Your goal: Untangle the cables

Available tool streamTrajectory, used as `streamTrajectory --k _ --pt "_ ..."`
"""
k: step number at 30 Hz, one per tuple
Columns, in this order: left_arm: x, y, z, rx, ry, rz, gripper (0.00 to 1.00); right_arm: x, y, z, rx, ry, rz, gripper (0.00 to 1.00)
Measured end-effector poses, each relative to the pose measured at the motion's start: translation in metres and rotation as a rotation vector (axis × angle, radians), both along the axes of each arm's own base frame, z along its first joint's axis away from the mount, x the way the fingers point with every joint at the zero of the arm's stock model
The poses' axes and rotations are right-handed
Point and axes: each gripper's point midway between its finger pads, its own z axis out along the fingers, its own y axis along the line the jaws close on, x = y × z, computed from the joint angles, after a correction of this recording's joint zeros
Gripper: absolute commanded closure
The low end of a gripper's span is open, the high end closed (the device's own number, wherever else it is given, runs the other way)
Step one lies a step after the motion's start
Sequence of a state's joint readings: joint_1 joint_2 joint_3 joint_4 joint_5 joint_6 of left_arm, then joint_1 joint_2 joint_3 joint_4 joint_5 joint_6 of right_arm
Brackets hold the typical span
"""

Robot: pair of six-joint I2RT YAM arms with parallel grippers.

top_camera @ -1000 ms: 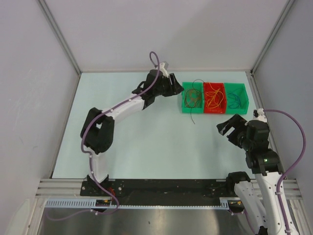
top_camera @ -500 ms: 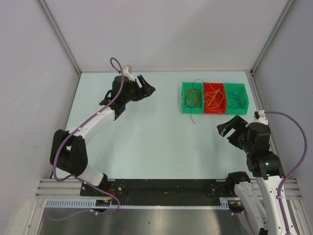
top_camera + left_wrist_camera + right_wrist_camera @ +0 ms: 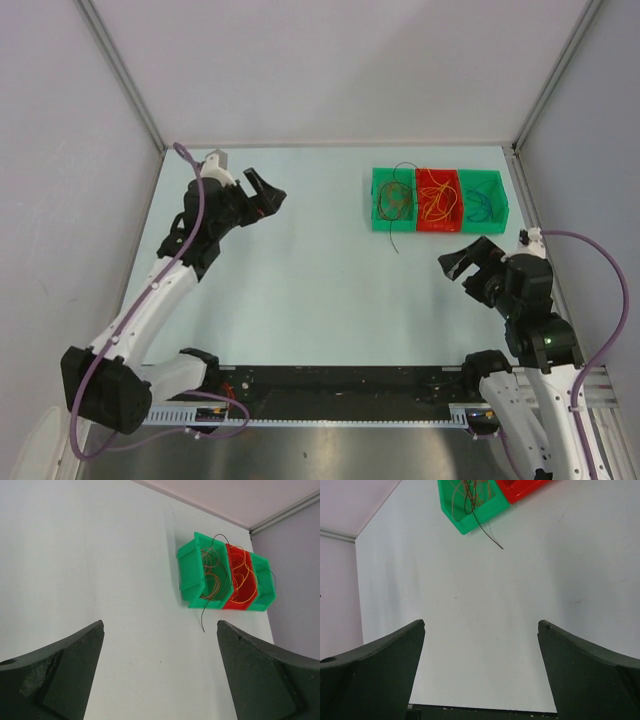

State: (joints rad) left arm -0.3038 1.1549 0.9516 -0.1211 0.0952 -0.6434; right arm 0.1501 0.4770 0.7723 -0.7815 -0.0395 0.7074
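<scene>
About midway between the front and back of the bench, the right hand hangs over its right side, fingers spread wide with nothing between them; farther out on the left, the left hand is equally wide and empty. Beyond the right hand, three bins sit touching in a row: dark brown cables fill the left green bin, one end trailing onto the bench, orange cables the red bin, blue cables the right green bin.

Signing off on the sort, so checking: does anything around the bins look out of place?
One dark brown cable hangs over the near wall of the left green bin, and its loose end trails onto the table instead of lying inside. Nothing else looks spilled or damaged.
</scene>
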Motion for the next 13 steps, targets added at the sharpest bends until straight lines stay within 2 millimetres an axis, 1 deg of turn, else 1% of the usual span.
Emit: streamTrajectory --k 3,5,9,10,13 --pt "-0.015 0.013 0.007 0.032 -0.004 0.022 0.00 -0.002 0.004 0.002 0.019 -0.004 0.013 0.00" --pt "-0.029 0.022 0.009 0.062 0.000 0.037 0.00 -0.003 0.007 0.003 0.030 -0.005 0.021 0.00" --pt "-0.058 0.038 0.015 0.109 -0.009 0.046 0.00 -0.005 0.012 0.004 0.049 -0.004 0.037 0.00" --pt "-0.069 0.042 0.016 0.119 -0.017 0.046 0.00 -0.006 0.014 0.004 0.050 -0.004 0.045 0.00" --pt "-0.093 0.052 0.013 0.141 -0.033 0.049 0.00 -0.005 0.017 0.006 0.041 0.001 0.064 0.00"
